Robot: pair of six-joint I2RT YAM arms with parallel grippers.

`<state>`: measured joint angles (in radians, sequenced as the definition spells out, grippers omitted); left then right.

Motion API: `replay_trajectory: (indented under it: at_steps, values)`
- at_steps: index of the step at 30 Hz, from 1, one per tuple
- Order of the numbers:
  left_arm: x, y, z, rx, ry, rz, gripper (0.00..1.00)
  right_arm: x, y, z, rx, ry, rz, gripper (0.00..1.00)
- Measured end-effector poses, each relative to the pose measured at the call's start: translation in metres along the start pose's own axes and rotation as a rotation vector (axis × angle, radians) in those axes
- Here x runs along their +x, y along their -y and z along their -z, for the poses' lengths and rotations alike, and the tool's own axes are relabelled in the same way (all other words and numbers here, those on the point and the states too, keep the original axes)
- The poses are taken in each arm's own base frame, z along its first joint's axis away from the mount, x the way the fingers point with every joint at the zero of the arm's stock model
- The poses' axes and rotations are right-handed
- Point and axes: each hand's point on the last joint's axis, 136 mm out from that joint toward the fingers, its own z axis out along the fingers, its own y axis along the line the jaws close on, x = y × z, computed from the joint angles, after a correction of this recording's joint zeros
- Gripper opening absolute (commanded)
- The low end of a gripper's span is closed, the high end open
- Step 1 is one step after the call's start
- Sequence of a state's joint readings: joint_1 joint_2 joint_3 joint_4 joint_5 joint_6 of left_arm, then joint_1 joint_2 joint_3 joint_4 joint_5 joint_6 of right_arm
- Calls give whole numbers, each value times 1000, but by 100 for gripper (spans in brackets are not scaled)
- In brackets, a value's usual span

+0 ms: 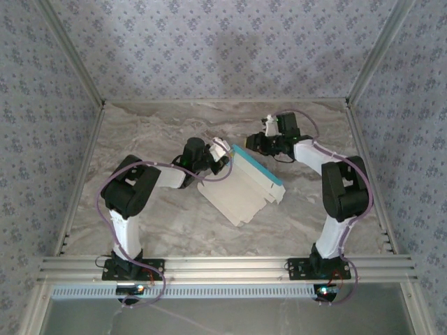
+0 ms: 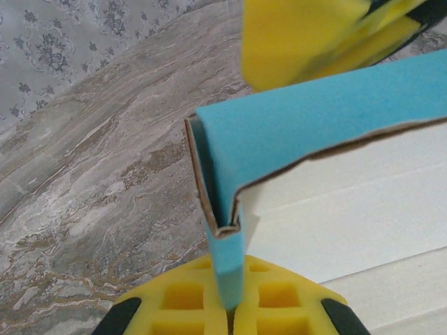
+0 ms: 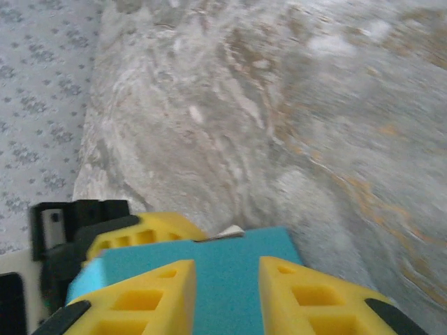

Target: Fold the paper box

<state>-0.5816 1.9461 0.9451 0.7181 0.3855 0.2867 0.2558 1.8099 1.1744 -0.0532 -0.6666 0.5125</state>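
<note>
Box (image 1: 237,192) barely begun: one blue wall stands and the rest looks flat. Left end effector (image 2: 230,314) pinches a corner flap; right end effector (image 3: 227,279), narrowly parted, moves just off the wall.

The beige-and-blue cardboard box (image 1: 241,192), the black-and-white left arm (image 1: 133,192) and right arm (image 1: 342,185) crowd mid-table; the grey marble tabletop (image 1: 154,125) lies open toward the far-left corner.

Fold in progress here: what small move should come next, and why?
Probably the right tool, fingers apart just off the blue wall of the paper box, should press that wall a little further toward the pale inside. The left tool is pinching the corner flap, and the corner crease looks only partly formed.
</note>
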Motion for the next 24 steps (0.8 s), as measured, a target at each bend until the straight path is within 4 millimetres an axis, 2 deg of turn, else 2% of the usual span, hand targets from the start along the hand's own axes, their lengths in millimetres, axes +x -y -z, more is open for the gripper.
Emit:
replay_trajectory:
  at_steps: [2,7,9,12,17,20,24]
  values:
    - [-1,1,0,7,3,0,0,-2,7,2,7,11,-33,25]
    - [-1,2,0,13,8,-2,0,-2,12,1,10,9,-71,12]
    - [-3,2,0,11,14,-4,0,4,17,-6,18,-18,-92,8]
    - [-4,0,0,0,17,-3,0,26,30,-21,37,-93,-140,4]
    - [0,-1,-1,-10,1,1,0,60,25,-41,5,-213,-162,2]
    - [2,-1,-1,-13,-3,1,0,65,19,-45,-11,-232,-157,2]
    - [0,-5,-2,-36,1,-7,0,61,15,-48,-23,-238,-153,2]
